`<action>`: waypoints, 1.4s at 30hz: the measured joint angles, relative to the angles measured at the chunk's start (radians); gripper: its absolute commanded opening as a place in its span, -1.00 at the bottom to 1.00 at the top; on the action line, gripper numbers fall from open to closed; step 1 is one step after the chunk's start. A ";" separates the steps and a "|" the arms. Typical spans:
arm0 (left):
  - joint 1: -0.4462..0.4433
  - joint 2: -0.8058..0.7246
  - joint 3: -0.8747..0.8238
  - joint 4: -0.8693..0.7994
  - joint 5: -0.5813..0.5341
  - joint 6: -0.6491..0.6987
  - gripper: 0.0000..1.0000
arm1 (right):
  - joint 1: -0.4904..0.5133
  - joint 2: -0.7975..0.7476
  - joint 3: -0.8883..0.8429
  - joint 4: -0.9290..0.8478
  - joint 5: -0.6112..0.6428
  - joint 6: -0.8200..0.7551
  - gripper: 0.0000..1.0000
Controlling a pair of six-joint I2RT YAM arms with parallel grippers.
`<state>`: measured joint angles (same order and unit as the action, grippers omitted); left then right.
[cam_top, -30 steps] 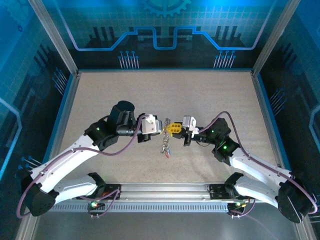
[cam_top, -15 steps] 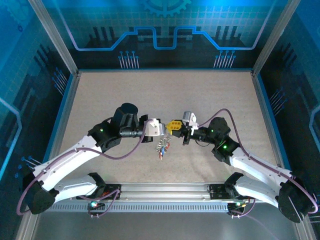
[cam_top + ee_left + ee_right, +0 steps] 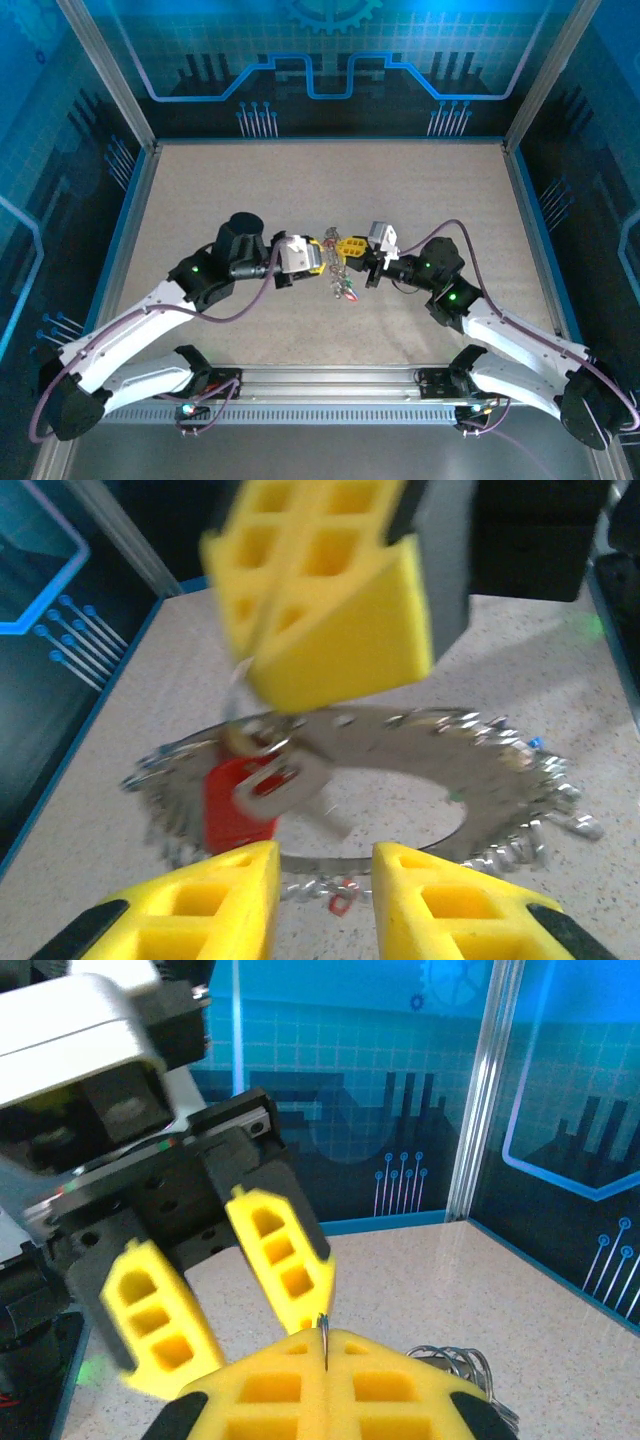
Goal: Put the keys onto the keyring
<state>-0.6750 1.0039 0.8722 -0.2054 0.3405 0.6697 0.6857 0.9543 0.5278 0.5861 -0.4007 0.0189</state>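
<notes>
My right gripper (image 3: 325,1343) is clamped shut, its yellow pads pressed together on a thin edge of the keyring (image 3: 480,770). In the left wrist view the ring hangs from those pads. It is a wide band of metal with a bumpy rim, and the keys (image 3: 232,805) are bunched along it, one with a red tag nearest the pinch.

My left gripper (image 3: 325,865) faces it from just beside, jaws parted, nothing between them.

From above, the two grippers meet over the middle of the table (image 3: 250,190), a pale, beige, speckled surface with a blue lip along its sides. Around it stand dark walls (image 3: 330,60) printed with glowing blue circuit lines and a gear shape, held by slanted aluminium posts (image 3: 105,75). A metal rail (image 3: 330,378) runs along the near edge between my arm bases.
</notes>
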 measured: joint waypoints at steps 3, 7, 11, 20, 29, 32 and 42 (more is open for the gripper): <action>0.054 -0.043 -0.001 0.010 0.036 -0.048 -0.32 | 0.000 -0.003 0.000 0.006 -0.005 -0.010 -1.00; 0.082 -0.064 -0.005 0.044 0.089 -0.118 -0.30 | 0.000 -0.003 -0.005 0.009 -0.020 -0.019 -1.00; 0.082 -0.050 -0.005 0.077 0.140 -0.177 -0.29 | 0.000 -0.003 -0.006 0.011 -0.031 -0.019 -1.00; 0.084 0.022 -0.005 0.124 0.246 -0.272 -0.31 | 0.000 0.004 -0.006 0.019 -0.056 -0.019 -1.00; 0.092 0.045 -0.005 0.164 0.322 -0.319 -0.55 | 0.000 0.015 -0.006 0.021 -0.078 -0.019 -1.00; 0.093 0.056 -0.004 0.166 0.340 -0.328 -0.57 | 0.000 0.015 -0.006 0.021 -0.082 -0.019 -1.00; 0.096 0.077 -0.003 0.166 0.358 -0.330 -0.76 | 0.000 0.015 -0.006 0.021 -0.098 -0.019 -1.00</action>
<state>-0.5793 1.0809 0.8688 -0.0399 0.6983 0.3393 0.6857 0.9691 0.5220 0.6075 -0.4992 -0.0006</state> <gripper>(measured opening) 0.143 0.046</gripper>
